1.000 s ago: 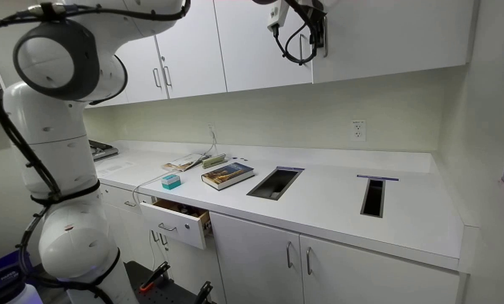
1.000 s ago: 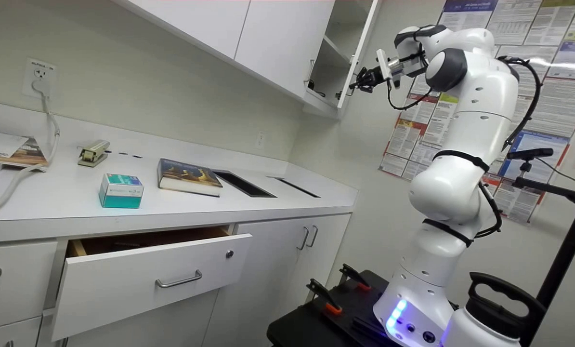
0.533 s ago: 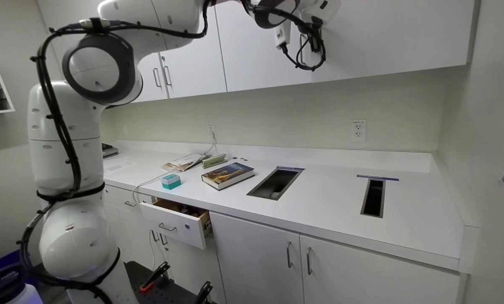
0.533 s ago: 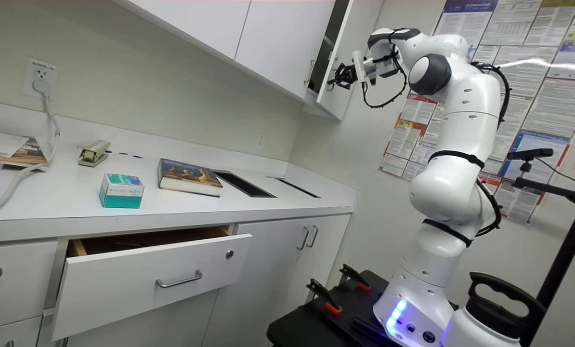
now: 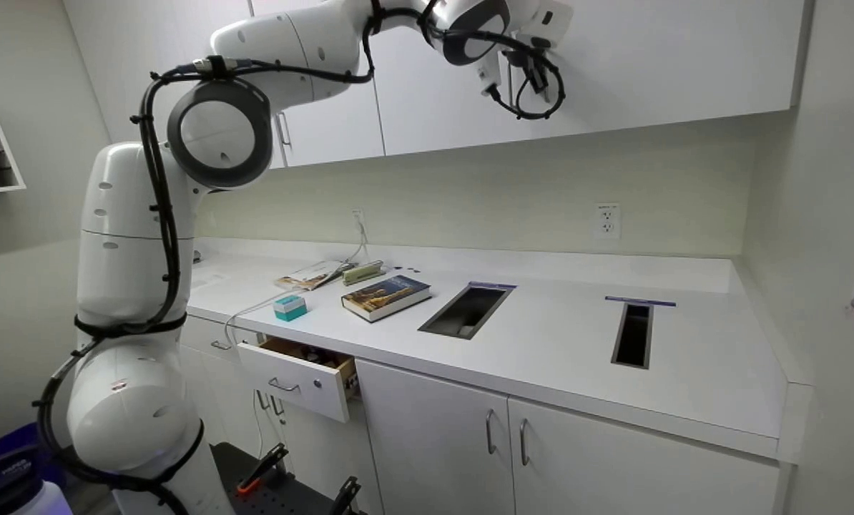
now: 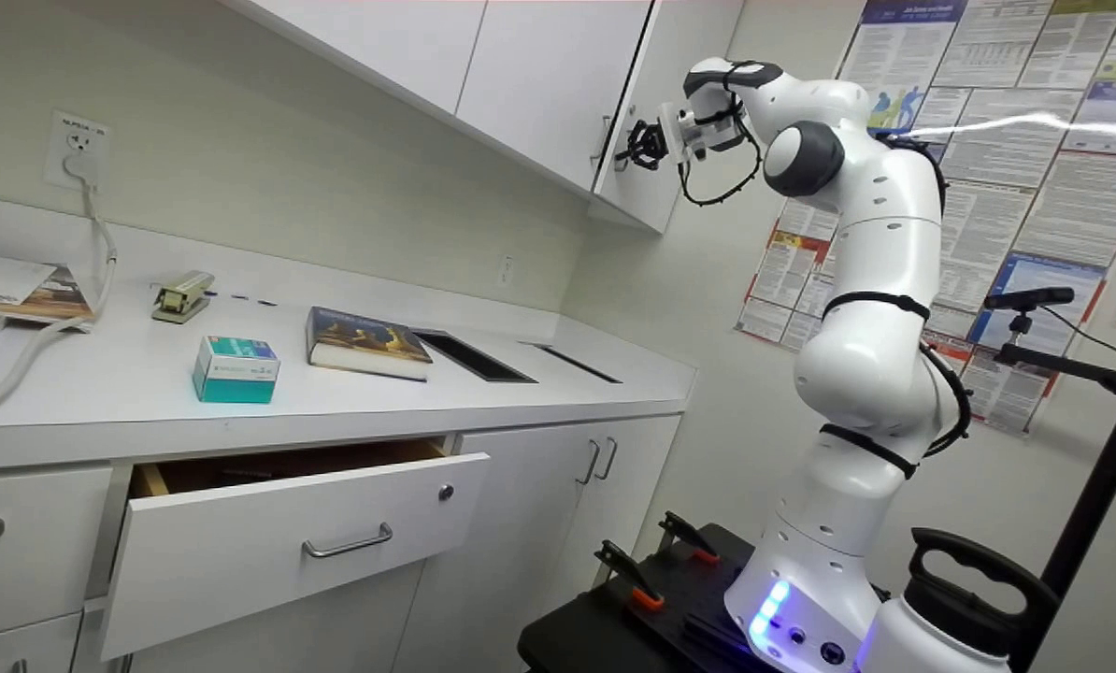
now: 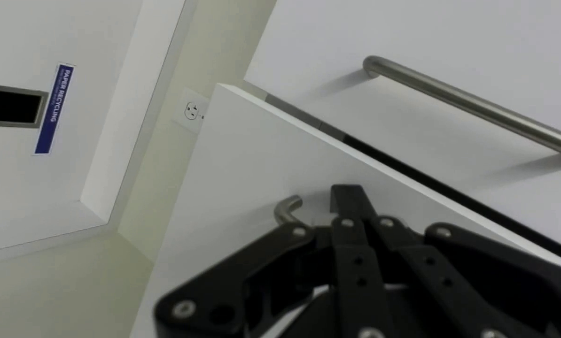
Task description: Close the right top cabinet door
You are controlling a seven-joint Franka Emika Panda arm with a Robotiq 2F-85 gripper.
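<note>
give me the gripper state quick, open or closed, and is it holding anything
Gripper: closed, right by the handle of the cabinet door, nothing visibly held.

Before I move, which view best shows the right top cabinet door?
The wrist view: the right top cabinet door looms large, visibly ajar. Both exterior views show it cropped, partly behind the arm; in an exterior view its gap looks thin.
</note>
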